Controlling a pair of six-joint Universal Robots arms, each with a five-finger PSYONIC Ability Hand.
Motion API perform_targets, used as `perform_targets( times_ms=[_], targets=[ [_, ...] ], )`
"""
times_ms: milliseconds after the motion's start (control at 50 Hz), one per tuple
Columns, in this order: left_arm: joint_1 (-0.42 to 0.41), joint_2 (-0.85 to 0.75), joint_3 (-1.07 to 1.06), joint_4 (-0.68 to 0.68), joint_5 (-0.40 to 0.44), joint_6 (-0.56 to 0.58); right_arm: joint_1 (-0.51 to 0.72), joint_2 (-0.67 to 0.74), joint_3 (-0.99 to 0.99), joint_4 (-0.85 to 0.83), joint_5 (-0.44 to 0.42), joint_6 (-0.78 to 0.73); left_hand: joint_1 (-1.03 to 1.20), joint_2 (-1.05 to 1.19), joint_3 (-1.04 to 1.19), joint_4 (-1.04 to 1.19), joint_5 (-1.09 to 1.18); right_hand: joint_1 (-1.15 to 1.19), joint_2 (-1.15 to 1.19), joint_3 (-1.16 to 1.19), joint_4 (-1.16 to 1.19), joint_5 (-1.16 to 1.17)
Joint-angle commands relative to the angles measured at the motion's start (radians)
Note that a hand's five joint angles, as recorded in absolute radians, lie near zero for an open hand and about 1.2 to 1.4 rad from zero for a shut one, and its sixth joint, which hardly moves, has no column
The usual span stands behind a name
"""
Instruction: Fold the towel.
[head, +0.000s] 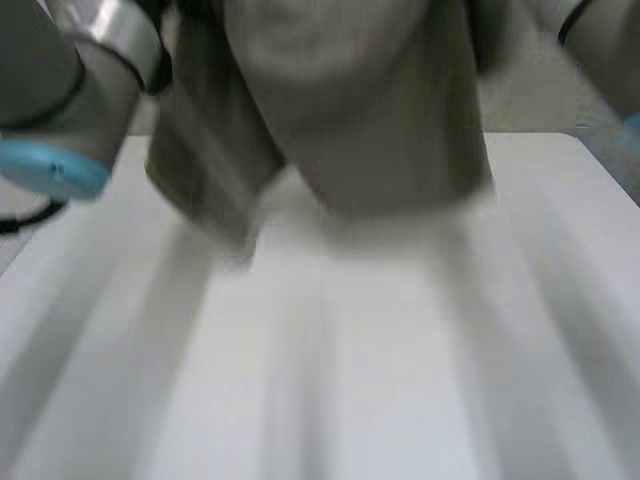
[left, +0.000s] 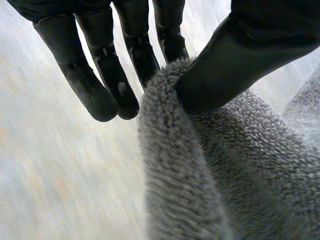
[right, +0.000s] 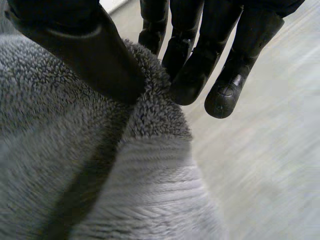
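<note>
The grey towel hangs between the left arm and the right arm. Its lower edge is near the far part of the white table, but whether that edge touches the surface cannot be told. The left hand pinches a rolled rim of the towel between thumb and fingers, with its outer fingers straight beside the cloth. The right hand grasps another rim likewise, thumb pressed into the pile against its fingers. Bare table lies beneath and ahead of both hands.
</note>
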Motion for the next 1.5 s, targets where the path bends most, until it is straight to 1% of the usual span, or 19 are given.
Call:
perform_targets(
  times_ms=[20,80,200,300,340,360,400,540,640,740,780,940,1080,1160,1200,1220,1320,1400,1500],
  targets=[
    [0.001,0.064,0.030,0.212,-0.038,-0.048,0.006,-0.096,0.044,-0.124,-0.008,0.178,-0.012,-0.075,-0.142,-0.111,-0.249,0.069,0.083,0.058,0.060,0.063],
    [0.005,0.087,-0.057,0.249,-0.032,-0.071,0.009,-0.099,0.078,-0.099,-0.009,0.161,-0.012,-0.075,-0.142,-0.111,-0.249,0.069,0.083,0.058,0.060,0.063],
    [0.029,0.095,-0.340,0.265,-0.023,-0.070,0.029,-0.107,0.245,-0.007,-0.046,-0.017,-0.012,-0.075,-0.142,-0.111,-0.249,0.069,0.083,0.058,0.060,0.063],
    [0.067,0.092,-0.570,0.266,-0.021,-0.068,0.049,-0.089,0.530,0.017,-0.057,-0.163,-0.012,-0.075,-0.142,-0.111,-0.249,0.069,0.083,0.058,0.060,0.063],
    [0.075,0.074,-0.715,0.283,-0.006,-0.067,0.051,-0.073,0.607,0.010,-0.057,-0.177,-0.012,-0.075,-0.142,-0.111,-0.249,0.069,0.083,0.058,0.060,0.063],
    [0.075,0.073,-0.715,0.283,-0.006,-0.066,0.051,-0.073,0.607,0.010,-0.057,-0.177,-0.012,-0.075,-0.142,-0.111,-0.249,0.069,0.083,0.058,0.060,0.063],
    [0.078,0.051,-0.844,0.318,0.025,-0.063,0.052,-0.026,0.737,-0.016,-0.049,-0.192,-0.079,-0.142,-0.208,-0.178,-0.315,0.069,0.083,0.058,0.060,0.063],
    [0.084,0.057,-1.034,0.328,0.078,-0.045,0.057,0.013,0.911,-0.055,-0.041,-0.198,-0.246,-0.309,-0.376,-0.345,-0.483,0.069,0.083,0.058,0.060,0.063],
    [0.083,0.132,-1.142,0.275,0.083,-0.033,0.049,-0.032,0.994,-0.053,-0.044,-0.201,-0.334,-0.398,-0.464,-0.434,-0.571,0.069,0.083,0.058,0.060,0.063],
    [0.070,0.259,-1.208,0.188,0.085,-0.033,0.043,-0.142,1.089,-0.058,-0.044,-0.201,-0.475,-0.539,-0.605,-0.575,-0.712,0.069,0.083,0.058,0.060,0.063],
    [0.064,0.326,-1.237,0.131,0.085,-0.033,0.043,-0.186,1.147,-0.061,-0.046,-0.201,-0.598,-0.662,-0.728,-0.698,-0.835,0.069,0.083,0.058,0.060,0.063],
    [0.060,0.443,-1.246,0.068,0.101,-0.033,0.041,-0.272,1.314,-0.144,-0.048,-0.201,-0.742,-0.806,-0.872,-0.842,-0.979,0.069,0.083,0.058,0.060,0.063],
    [0.109,0.419,-1.124,0.074,0.104,-0.031,0.009,-0.294,1.434,-0.302,-0.043,-0.204,-0.789,-0.853,-0.919,-0.889,-1.026,0.069,0.083,0.058,0.060,0.063],
    [0.117,0.328,-1.028,0.074,0.103,-0.028,-0.015,-0.294,1.482,-0.383,-0.052,-0.209,-0.804,-0.868,-0.934,-0.904,-1.041,0.069,0.083,0.058,0.060,0.063],
    [0.118,0.197,-0.897,0.062,0.103,-0.005,-0.018,-0.294,1.489,-0.406,-0.054,-0.209,-0.804,-0.868,-0.934,-0.904,-1.041,0.069,0.083,0.058,0.060,0.063],
    [0.118,0.196,-0.897,0.062,0.103,-0.005,-0.018,-0.294,1.489,-0.406,-0.054,-0.209,-0.804,-0.868,-0.934,-0.904,-1.041,0.069,0.083,0.058,0.060,0.063],
    [0.118,-0.032,-0.679,0.015,0.098,0.105,-0.023,-0.274,1.512,-0.475,-0.046,-0.209,-0.795,-0.859,-0.925,-0.895,-1.032,0.069,0.083,0.058,0.060,0.063],
    [0.121,-0.130,-0.596,-0.045,0.091,0.165,-0.023,-0.248,1.519,-0.486,-0.044,-0.210,-0.795,-0.859,-0.925,-0.895,-1.032,0.069,0.083,0.058,0.060,0.063],
    [0.123,-0.169,-0.582,-0.044,0.092,0.184,-0.022,-0.240,1.515,-0.488,-0.044,-0.210,-0.798,-0.862,-0.928,-0.898,-1.035,0.069,0.083,0.058,0.060,0.063]
  ],
)
